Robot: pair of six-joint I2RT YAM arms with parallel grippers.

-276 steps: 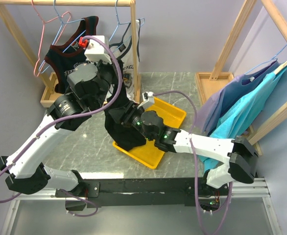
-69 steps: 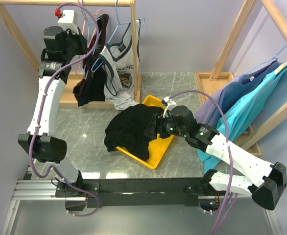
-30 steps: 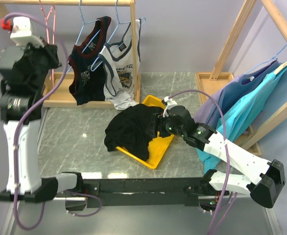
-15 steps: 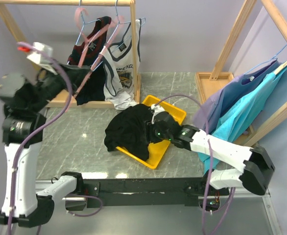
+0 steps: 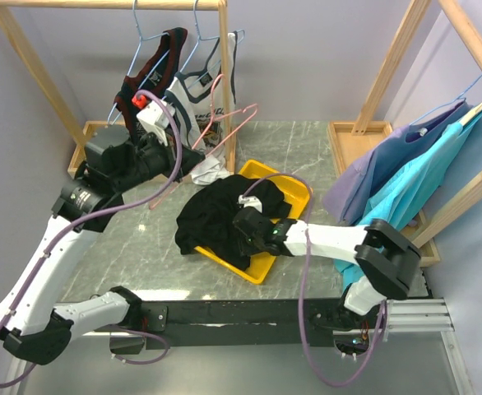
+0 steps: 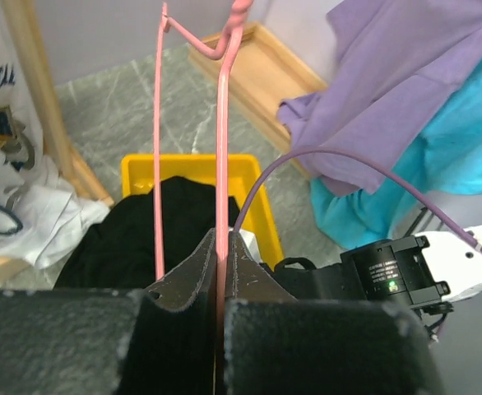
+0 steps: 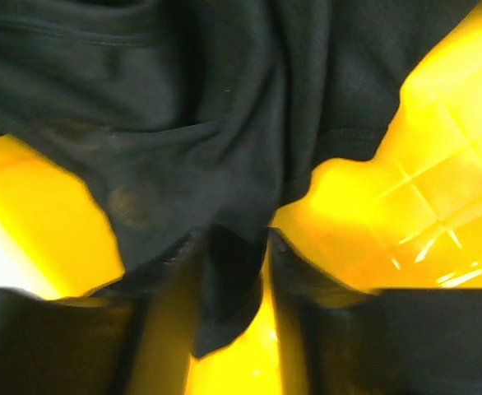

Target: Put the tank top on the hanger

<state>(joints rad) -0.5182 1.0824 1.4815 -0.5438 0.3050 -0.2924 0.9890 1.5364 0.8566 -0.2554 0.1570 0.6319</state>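
Note:
The black tank top (image 5: 212, 218) lies bunched over the left end of the yellow tray (image 5: 294, 191). My left gripper (image 5: 185, 167) is shut on the pink-red wire hanger (image 5: 229, 123) and holds it tilted in the air, left of the tray. In the left wrist view the hanger (image 6: 222, 123) runs up from between the closed fingers (image 6: 200, 267), with the tank top (image 6: 134, 243) below. My right gripper (image 5: 243, 226) is down in the tank top. In the right wrist view its jaws (image 7: 234, 239) stand apart around a hanging fold of the black fabric (image 7: 224, 123).
A wooden rack at the back left carries a navy jersey (image 5: 155, 66) and a white jersey (image 5: 201, 86) on light blue hangers; its post (image 5: 227, 90) stands close to the pink hanger. A second rack at the right holds purple and teal shirts (image 5: 405, 181).
My left arm has lifted the pink hanger off the rail and swung it down and right toward the tray. My right gripper has moved down into the tank top.

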